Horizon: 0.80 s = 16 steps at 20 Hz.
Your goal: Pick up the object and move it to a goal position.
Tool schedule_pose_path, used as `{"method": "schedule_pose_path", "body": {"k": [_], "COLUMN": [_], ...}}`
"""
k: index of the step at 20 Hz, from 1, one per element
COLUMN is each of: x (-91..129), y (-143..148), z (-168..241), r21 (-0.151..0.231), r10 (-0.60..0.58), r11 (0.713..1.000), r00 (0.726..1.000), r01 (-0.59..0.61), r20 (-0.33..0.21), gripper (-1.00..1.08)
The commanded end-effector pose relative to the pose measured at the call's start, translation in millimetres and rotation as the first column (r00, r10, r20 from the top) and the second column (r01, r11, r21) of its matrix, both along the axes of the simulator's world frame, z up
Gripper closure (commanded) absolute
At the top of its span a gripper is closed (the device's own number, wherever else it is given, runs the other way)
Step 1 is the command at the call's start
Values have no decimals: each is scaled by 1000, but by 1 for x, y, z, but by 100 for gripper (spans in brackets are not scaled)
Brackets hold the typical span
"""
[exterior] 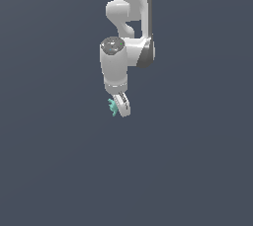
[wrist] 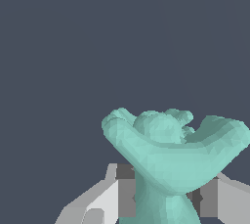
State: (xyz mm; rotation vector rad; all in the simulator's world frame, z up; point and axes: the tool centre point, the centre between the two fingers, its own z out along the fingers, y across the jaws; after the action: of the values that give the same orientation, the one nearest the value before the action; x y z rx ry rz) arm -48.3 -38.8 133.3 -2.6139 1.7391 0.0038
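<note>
I see gripper point(exterior: 120, 105) clamped on teal object point(exterior: 113, 106), fingers point(wrist: 119, 191) pressing its stem both sides. Object sticks out toward exterior view's left.

White arm point(exterior: 126, 32) hangs vertical against plain dark grey bkgd. Gripper point(exterior: 120, 105) points down, fingers closed on teal-green object point(exterior: 113, 106) (small, spiky), which protrudes toward exterior view's left. No surface contact visible.
</note>
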Motion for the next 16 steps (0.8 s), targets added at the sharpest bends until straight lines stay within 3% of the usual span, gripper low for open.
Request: {"method": "schedule_pose_path", "body": {"k": [1, 9, 16], "x": [-18, -66, -91], "y": [-6, -23, -32], "z": [12, 45, 64], "r21": [1, 1, -1], "r10": [0, 0, 0], "r11": [1000, 1000, 1000], "r00": [1000, 1000, 1000], "r01": [0, 0, 0], "r20": [1, 1, 1], "gripper": [108, 108, 108]}}
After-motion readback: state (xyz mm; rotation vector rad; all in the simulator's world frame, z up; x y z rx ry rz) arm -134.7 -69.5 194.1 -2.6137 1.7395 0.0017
